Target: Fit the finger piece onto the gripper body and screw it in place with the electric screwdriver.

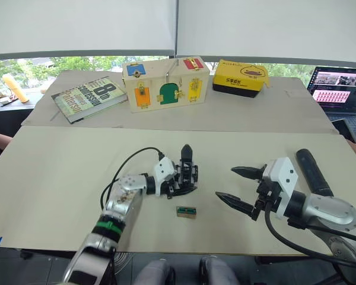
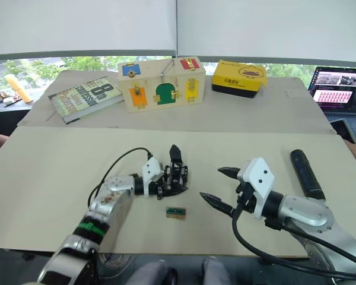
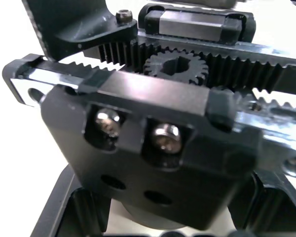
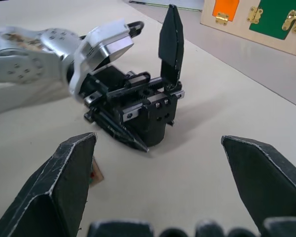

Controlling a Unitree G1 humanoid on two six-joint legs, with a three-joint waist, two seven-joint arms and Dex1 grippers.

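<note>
The gripper body (image 1: 188,167) is a chunky black block on the beige table, with one pointed black finger standing up from it. My left gripper (image 1: 183,180) is shut on it from the left. The left wrist view shows its toothed racks, gear and two screws (image 3: 153,143) close up. My right gripper (image 1: 225,182) hangs open and empty to its right, a short gap away, with both fingers (image 4: 64,182) pointing toward the body (image 4: 148,113). The electric screwdriver (image 1: 313,172) lies on the table behind my right arm. The finger piece is the pointed black finger standing up from the body.
A small green block (image 1: 186,211) lies just in front of the gripper body. At the back stand a book (image 1: 86,98), a wooden latch box (image 1: 166,83) and a yellow box (image 1: 240,77). A laptop (image 1: 338,89) sits at far right.
</note>
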